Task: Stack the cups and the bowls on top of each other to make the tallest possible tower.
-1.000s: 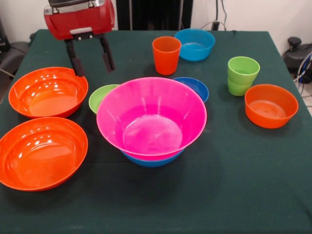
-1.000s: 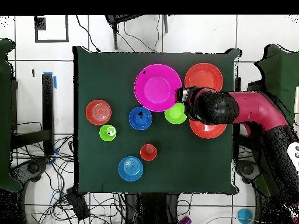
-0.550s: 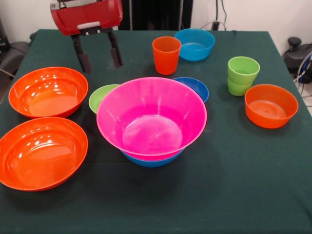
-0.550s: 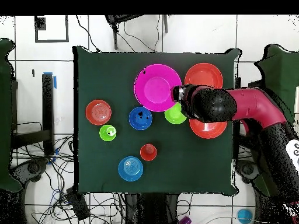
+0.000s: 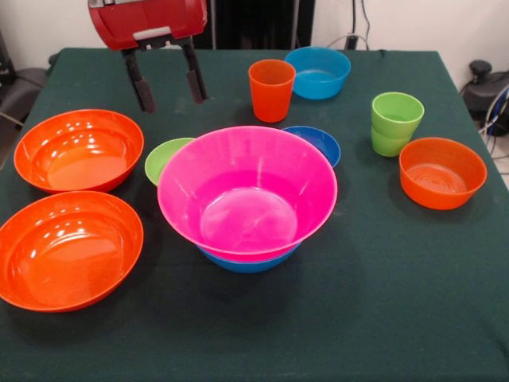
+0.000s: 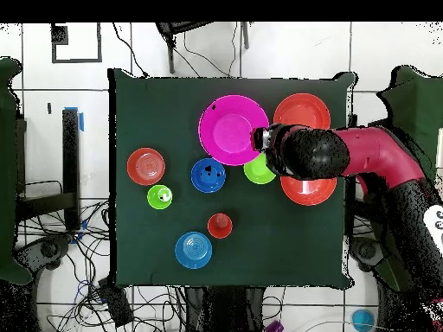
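- The gripper [image 5: 167, 82] hangs in the air above the green tabletop [image 5: 382, 302]. Its two black fingers [image 5: 142, 83] are spread apart and hold nothing.
- The tower [image 5: 247, 195] sits in the middle. It is a big pink bowl [image 5: 262, 171] resting inside a blue bowl [image 5: 246, 263].
- Two big orange bowls [image 5: 78, 150] sit side by side, apart from the tower.
- A small green bowl [image 5: 163, 157] and a dark blue bowl [image 5: 320, 141] peek out from behind the pink one.
- The orange cup [image 5: 271, 90] stands just beside a light blue bowl [image 5: 318, 72].
- Two green cups [image 5: 395, 122] are stacked, next to a small orange bowl [image 5: 442, 172].
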### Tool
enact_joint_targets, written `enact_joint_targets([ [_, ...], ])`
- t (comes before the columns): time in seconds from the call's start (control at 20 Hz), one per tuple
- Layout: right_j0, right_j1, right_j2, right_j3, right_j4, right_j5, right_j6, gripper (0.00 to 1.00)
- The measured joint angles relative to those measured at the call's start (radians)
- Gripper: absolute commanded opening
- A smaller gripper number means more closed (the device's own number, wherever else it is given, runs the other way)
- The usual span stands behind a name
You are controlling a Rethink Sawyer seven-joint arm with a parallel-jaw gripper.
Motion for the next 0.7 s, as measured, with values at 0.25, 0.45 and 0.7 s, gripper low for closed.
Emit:
enact_joint_targets([
  [0.25, 0.031, -0.007, 0.000, -0.031, 0.000, 0.059, 0.000, 1.00],
  [0.45, 0.059, 0.005, 0.001, -0.078, 0.000, 0.085, 0.000, 1.00],
  [0.7, 0.100, 0.054, 0.004, -0.196, 0.000, 0.130, -0.025, 1.00],
])
